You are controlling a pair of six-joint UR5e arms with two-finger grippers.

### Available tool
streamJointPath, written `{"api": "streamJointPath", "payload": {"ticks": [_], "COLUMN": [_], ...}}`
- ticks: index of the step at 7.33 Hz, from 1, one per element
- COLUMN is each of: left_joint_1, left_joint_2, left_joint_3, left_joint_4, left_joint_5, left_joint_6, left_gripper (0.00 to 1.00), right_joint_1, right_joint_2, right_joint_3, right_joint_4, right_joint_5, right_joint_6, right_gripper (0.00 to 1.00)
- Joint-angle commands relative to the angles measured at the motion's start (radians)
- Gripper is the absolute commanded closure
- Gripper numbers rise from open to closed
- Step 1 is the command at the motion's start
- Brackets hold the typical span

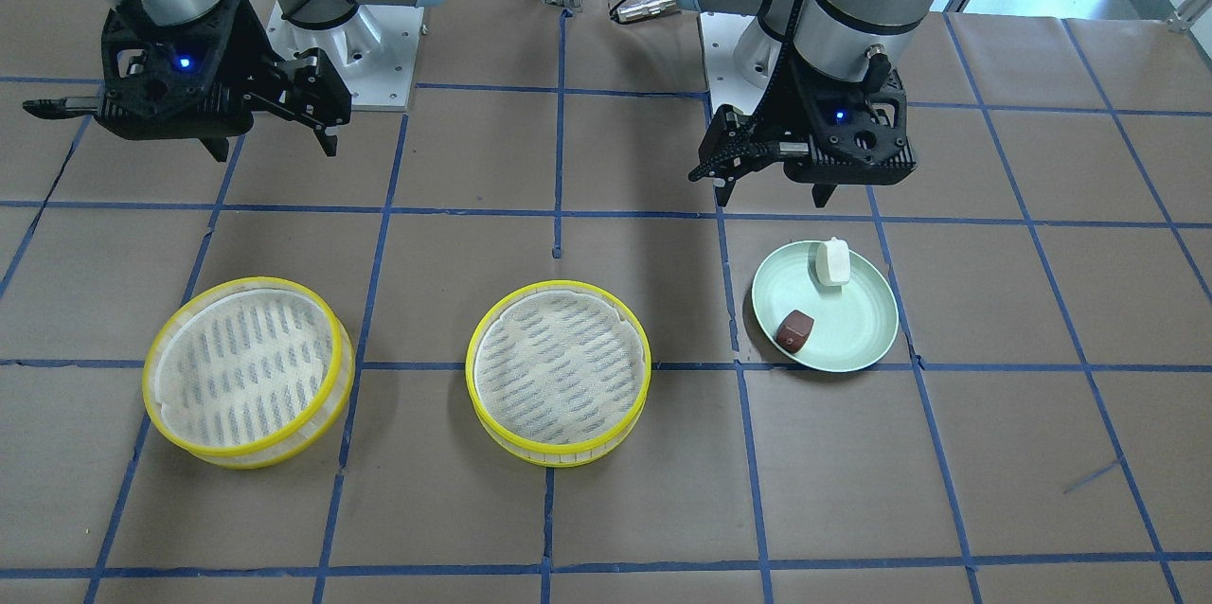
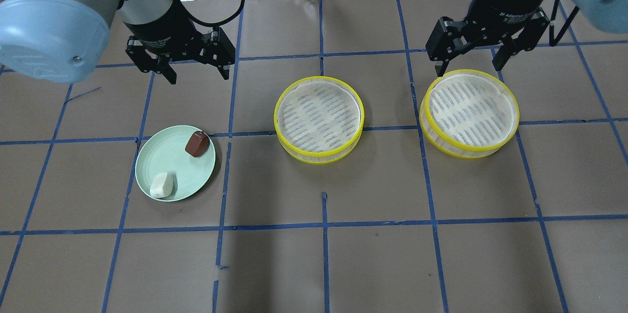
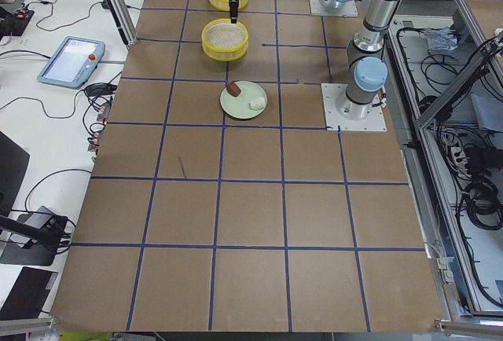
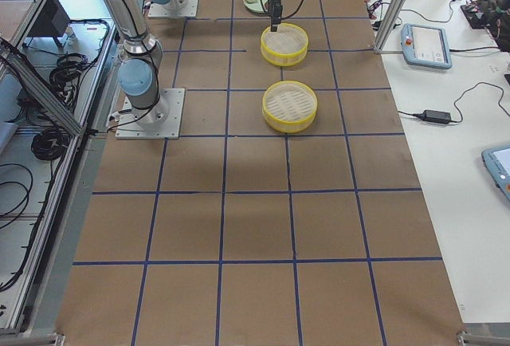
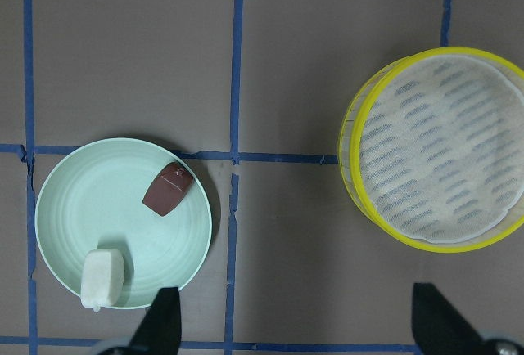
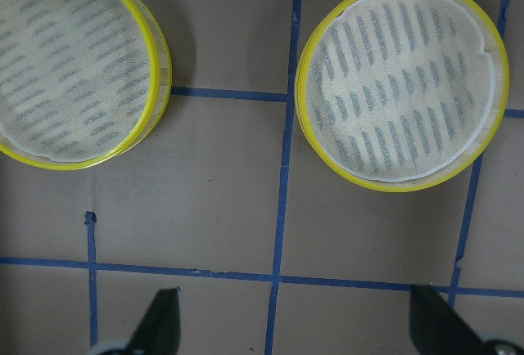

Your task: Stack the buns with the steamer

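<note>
Table (image 2: 324,264): brown paper with a grid of blue tape, carrying all items.

Plate (image 2: 169,161): pale green, sitting toward the left edge of the table and holding both buns.

White bun (image 2: 161,185): smooth oblong, lying on the plate at the rim nearer the robot's edge.

Brown bun (image 2: 197,144): dark red-brown lump, lying on the plate at the rim facing mid-table, apart from the white bun.

Middle tray (image 2: 319,117): yellow-rimmed steamer tray with a mesh floor, sitting at mid-table.

Right tray (image 2: 470,112): same make, sitting toward the right edge, apart from the middle tray.

Left claw (image 2: 198,77): hanging above the table near the plate, fingers spread wide, gripping nothing.

Right claw (image 2: 470,70): hanging above the table near the right tray, fingers spread wide, gripping nothing.
</note>
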Motion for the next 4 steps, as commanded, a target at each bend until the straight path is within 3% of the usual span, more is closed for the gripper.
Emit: {"api": "streamJointPath", "payload": {"ticks": [1,4], "left_joint_1": [0.009,0.118], "left_joint_2": [0.006,0.017], "left_joint_3": [-0.016,-0.086], "left_joint_4": [-0.009,-0.033], "left_joint_5": [-0.002,0.016], "left_joint_6": [0.039,0.194], "left_gripper": [0.0,0.0], "right_joint_1": [-0.002,-0.024], "right_joint_2": [0.0,0.002], "right_joint_3": [0.0,0.005], "right_joint_4": [0.001,-0.007], "right_joint_5": [0.001,0.013], "right_joint_6": [-0.001,-0.002], "right_gripper": [0.0,0.0]}}
